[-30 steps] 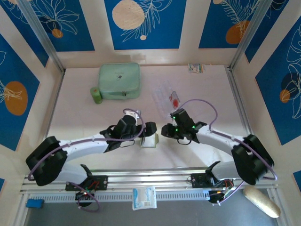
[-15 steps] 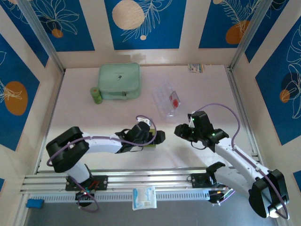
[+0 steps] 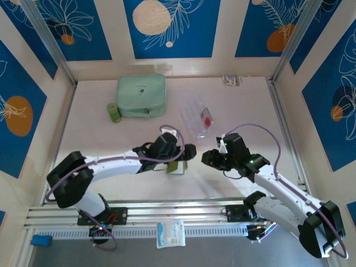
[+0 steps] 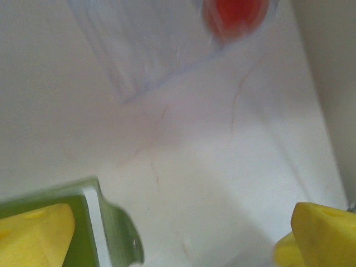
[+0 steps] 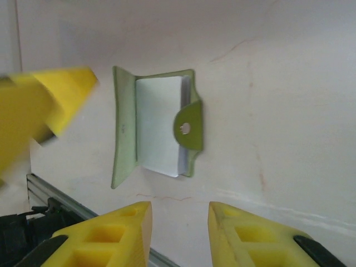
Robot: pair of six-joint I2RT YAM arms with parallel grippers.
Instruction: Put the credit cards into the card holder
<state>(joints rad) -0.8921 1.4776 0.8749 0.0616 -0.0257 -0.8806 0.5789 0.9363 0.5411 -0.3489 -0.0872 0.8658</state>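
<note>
The card holder (image 3: 177, 166) lies open on the table, an olive-green wallet (image 5: 124, 133) with pale inner pockets and a snap tab. My left gripper (image 3: 183, 157) hovers over it, open wide; one yellow finger (image 4: 34, 235) sits by the wallet's edge (image 4: 114, 225). A clear plastic box (image 3: 198, 115) with a red-marked card in it lies farther back, and it also appears blurred (image 4: 167, 44) at the top of the left wrist view. My right gripper (image 3: 206, 157) is just right of the wallet. Its fingers (image 5: 179, 228) stand apart with nothing between them.
A mint-green zip case (image 3: 141, 95) and a small green roll (image 3: 114, 112) sit at the back left. A small packet (image 3: 232, 80) lies by the back wall. The metal rail (image 3: 178, 210) runs along the near edge.
My right gripper drew back to the right, then came a little left toward the wallet, its jaws narrowing slightly. My left arm shifted, and the wallet it covered half a second ago shows again.
</note>
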